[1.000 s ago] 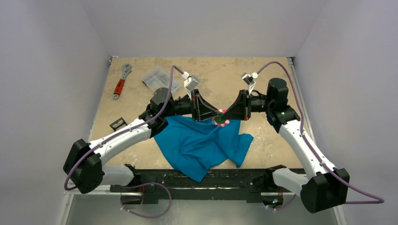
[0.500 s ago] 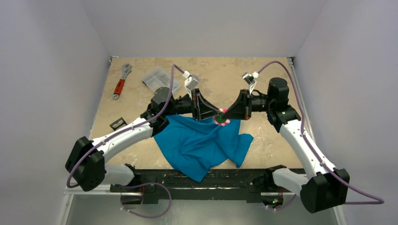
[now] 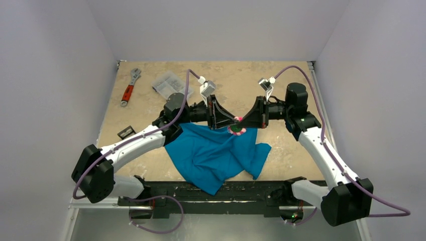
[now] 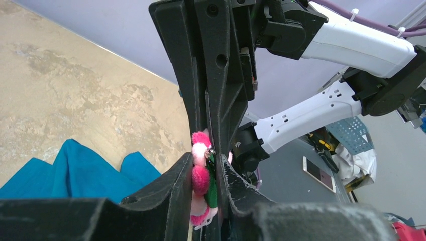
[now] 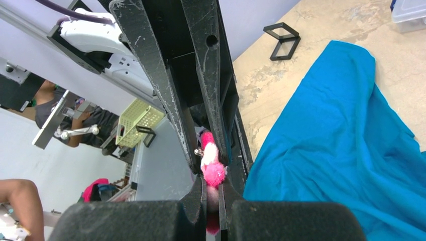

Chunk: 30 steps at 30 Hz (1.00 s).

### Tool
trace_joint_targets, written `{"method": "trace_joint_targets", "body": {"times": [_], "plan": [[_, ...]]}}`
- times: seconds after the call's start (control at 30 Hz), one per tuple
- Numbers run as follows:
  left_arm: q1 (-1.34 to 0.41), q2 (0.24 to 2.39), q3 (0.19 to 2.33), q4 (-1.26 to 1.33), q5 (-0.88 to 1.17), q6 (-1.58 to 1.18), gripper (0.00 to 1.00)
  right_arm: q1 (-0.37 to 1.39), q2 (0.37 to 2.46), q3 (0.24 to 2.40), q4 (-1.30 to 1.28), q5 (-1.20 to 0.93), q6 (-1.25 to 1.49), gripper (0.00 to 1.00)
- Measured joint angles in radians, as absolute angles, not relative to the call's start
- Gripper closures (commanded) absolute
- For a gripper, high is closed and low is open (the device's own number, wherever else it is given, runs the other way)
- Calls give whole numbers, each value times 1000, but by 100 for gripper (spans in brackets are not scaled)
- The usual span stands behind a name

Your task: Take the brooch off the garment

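The brooch [image 3: 236, 129], pink-red and white fluff with a green back, is held up over the far edge of the teal garment [image 3: 216, 153], which lies crumpled on the table. My left gripper [image 3: 232, 122] and right gripper [image 3: 242, 122] meet tip to tip over it. In the left wrist view my left gripper [image 4: 207, 175] is slightly open around the brooch [image 4: 201, 173], with the garment [image 4: 75, 168] lower left. In the right wrist view my right gripper [image 5: 213, 193] is shut on the brooch [image 5: 213, 169], beside the garment [image 5: 341, 135]. The pin no longer holds cloth.
A red-handled wrench [image 3: 129, 86] and a clear plastic box [image 3: 171, 84] lie at the far left of the table. A small black square pad [image 3: 125, 133] lies left of the garment and also shows in the right wrist view [image 5: 281, 40]. Walls enclose three sides.
My left arm has shifted slightly to the right and its wrist has turned a little. Only my right gripper stays closed at the brooch. The garment has not moved.
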State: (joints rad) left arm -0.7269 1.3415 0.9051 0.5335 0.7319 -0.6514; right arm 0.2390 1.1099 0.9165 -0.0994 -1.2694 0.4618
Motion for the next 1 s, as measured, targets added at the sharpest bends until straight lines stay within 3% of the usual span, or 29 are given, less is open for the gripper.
{"method": "trace_joint_targets", "body": {"times": [0.4,0.63,0.87,1.0], "plan": [[-736,1346,915,524,722,-632,65,239,1113,933,-134,-1278,425,100],[-717,1339,915,515,730,-635,37,243,1113,944,-155,-1296,402,100],[-683,1261,908,483,760,-613,33,247,1113,954,-165,-1296,382,100],[-676,1195,897,446,774,-571,35,247,1113,957,-177,-1294,365,100]]}}
